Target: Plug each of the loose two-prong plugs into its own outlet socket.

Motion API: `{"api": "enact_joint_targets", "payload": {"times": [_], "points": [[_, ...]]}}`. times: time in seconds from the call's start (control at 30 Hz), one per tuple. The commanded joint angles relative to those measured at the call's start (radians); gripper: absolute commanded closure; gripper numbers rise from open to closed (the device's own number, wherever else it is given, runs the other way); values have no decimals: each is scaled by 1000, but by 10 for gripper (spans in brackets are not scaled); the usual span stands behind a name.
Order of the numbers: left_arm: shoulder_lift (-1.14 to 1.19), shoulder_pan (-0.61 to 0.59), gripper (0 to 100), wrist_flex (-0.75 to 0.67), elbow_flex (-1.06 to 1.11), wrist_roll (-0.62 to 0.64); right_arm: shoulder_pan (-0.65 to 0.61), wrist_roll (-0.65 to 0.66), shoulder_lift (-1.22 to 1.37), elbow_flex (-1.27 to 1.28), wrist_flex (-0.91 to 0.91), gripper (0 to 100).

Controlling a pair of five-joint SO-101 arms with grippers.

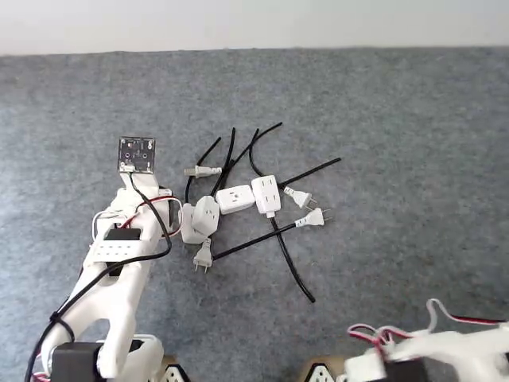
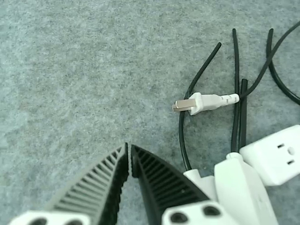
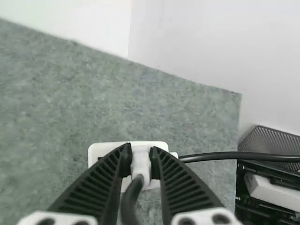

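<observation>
Left wrist view: left end effector [image 2: 129, 149] closed, empty, near loose plug [image 2: 201, 102] among crossed cords [image 2: 234, 61]; right wrist view: right end effector [image 3: 139, 153] clamps second plug [image 3: 139, 165] against outlet block [image 3: 101, 151].

The left gripper [image 2: 129, 149] has black fingers [image 2: 105, 180] patterned with slanted ribs, set on white mounts [image 2: 47, 218]. Ahead of its jaws, the two-prong plug [image 2: 206, 101] is white with brassy prongs [image 2: 183, 105] and a black cord [image 2: 182, 136]. Beside the jaws, the outlet socket [image 2: 276, 157] is white. The mat [image 2: 70, 70] is mottled grey.

The right gripper [image 3: 139, 151] is the same ribbed black. Between its jaws, the clamped plug [image 3: 139, 164] is white and its lead [image 3: 131, 192] black. Just past the jaws, the outlet block [image 3: 101, 152] is white, and so is the wall [image 3: 211, 37].
</observation>
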Motion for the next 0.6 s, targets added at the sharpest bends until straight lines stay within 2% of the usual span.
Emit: {"api": "enact_joint_targets", "payload": {"times": [0.0, 0.2, 0.37, 0.57], "points": [[-31, -8, 987, -18, -8, 5, 10, 26, 124, -66, -163, 991], [-31, -8, 987, -18, -8, 5, 8, -35, 302, -83, -364, 983], [-31, -8, 971, -17, -8, 8, 8, -109, 354, -180, -248, 878], [-31, -8, 926, -17, -8, 11, -10, -141, 398, -295, -107, 872]]}}
